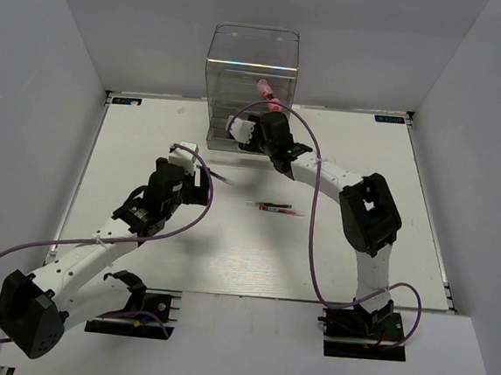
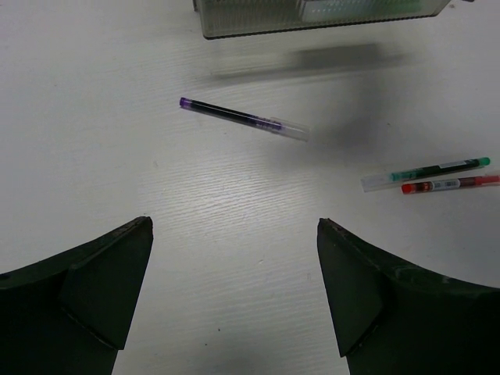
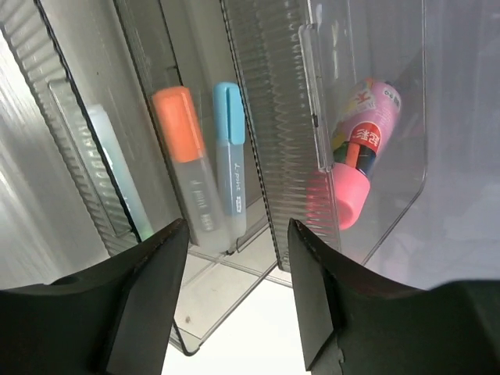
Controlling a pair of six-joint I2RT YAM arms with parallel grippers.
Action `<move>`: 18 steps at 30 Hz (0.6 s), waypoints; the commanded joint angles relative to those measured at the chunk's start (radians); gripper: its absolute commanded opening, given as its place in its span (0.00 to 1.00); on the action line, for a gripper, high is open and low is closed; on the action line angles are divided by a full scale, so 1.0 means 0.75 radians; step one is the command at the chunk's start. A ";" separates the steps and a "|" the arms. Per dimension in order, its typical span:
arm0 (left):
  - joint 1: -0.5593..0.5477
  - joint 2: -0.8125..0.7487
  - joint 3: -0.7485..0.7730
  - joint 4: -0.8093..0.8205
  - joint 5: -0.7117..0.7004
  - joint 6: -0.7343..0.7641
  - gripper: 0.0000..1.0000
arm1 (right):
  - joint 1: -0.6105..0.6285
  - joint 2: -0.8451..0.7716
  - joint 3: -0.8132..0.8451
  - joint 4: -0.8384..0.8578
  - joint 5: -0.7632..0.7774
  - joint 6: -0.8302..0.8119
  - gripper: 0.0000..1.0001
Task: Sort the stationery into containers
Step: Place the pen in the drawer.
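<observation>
The clear drawer cabinet (image 1: 252,74) stands at the table's far middle. In the right wrist view its drawers (image 3: 269,94) hold an orange-capped marker (image 3: 183,148), a blue-capped marker (image 3: 230,141), a pale green-tipped one (image 3: 117,172) and the chunky pink marker (image 3: 355,164). My right gripper (image 3: 238,230) is open and empty, right at the drawer fronts (image 1: 239,132). A thin dark pen (image 2: 234,117), a green pen (image 2: 426,170) and a red pen (image 2: 449,184) lie on the table. My left gripper (image 2: 234,226) is open and empty above the table, short of the dark pen (image 1: 200,176).
The green and red pens lie side by side mid-table (image 1: 275,209), right of the left gripper. The cabinet's base (image 2: 312,16) shows at the top of the left wrist view. Purple cables loop over both arms. Grey walls close in the white table (image 1: 130,159).
</observation>
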State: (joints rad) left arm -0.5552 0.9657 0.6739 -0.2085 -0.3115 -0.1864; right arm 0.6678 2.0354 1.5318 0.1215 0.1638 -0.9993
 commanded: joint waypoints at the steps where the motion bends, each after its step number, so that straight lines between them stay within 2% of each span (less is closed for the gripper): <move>1: 0.004 0.009 -0.007 0.039 0.096 -0.050 0.94 | -0.005 -0.057 0.064 -0.002 -0.028 0.101 0.60; 2: 0.004 0.021 -0.007 0.059 0.137 -0.070 0.88 | -0.005 -0.065 0.062 -0.013 -0.032 0.111 0.60; 4: 0.004 0.038 -0.007 0.090 0.184 -0.166 0.75 | -0.011 -0.130 0.050 -0.072 -0.065 0.215 0.48; 5: 0.016 0.060 -0.019 0.149 0.247 -0.207 0.67 | -0.015 -0.151 0.038 -0.092 -0.081 0.254 0.34; 6: 0.016 0.074 -0.019 0.184 0.280 -0.252 0.48 | -0.017 -0.236 0.003 -0.109 -0.102 0.303 0.02; 7: 0.016 0.119 -0.019 0.220 0.329 -0.360 0.38 | -0.035 -0.267 -0.050 -0.153 -0.163 0.435 0.00; 8: 0.016 0.146 -0.019 0.298 0.346 -0.420 0.29 | -0.039 -0.300 -0.085 -0.158 -0.190 0.473 0.00; 9: 0.016 0.177 -0.033 0.349 0.364 -0.469 0.17 | -0.050 -0.404 -0.188 -0.211 -0.287 0.558 0.00; 11: 0.016 0.264 -0.045 0.506 0.385 -0.632 0.14 | -0.068 -0.470 -0.275 -0.283 -0.323 0.610 0.00; 12: 0.016 0.293 -0.046 0.560 0.385 -0.686 0.13 | -0.080 -0.571 -0.318 -0.287 -0.353 0.675 0.00; 13: 0.016 0.322 -0.058 0.611 0.364 -0.794 0.13 | -0.105 -0.607 -0.462 -0.279 -0.364 0.696 0.00; 14: 0.016 0.352 -0.058 0.717 0.346 -0.843 0.13 | -0.127 -0.678 -0.510 -0.273 -0.374 0.712 0.00; 18: 0.028 0.589 -0.070 0.948 0.264 -1.023 0.24 | -0.201 -0.875 -0.776 -0.230 -0.447 0.778 0.00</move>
State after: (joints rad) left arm -0.5457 1.3293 0.6289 0.2852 -0.0807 -0.7746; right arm 0.5495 1.4265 1.0466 -0.0509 -0.1001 -0.5079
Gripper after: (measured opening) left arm 0.218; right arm 0.004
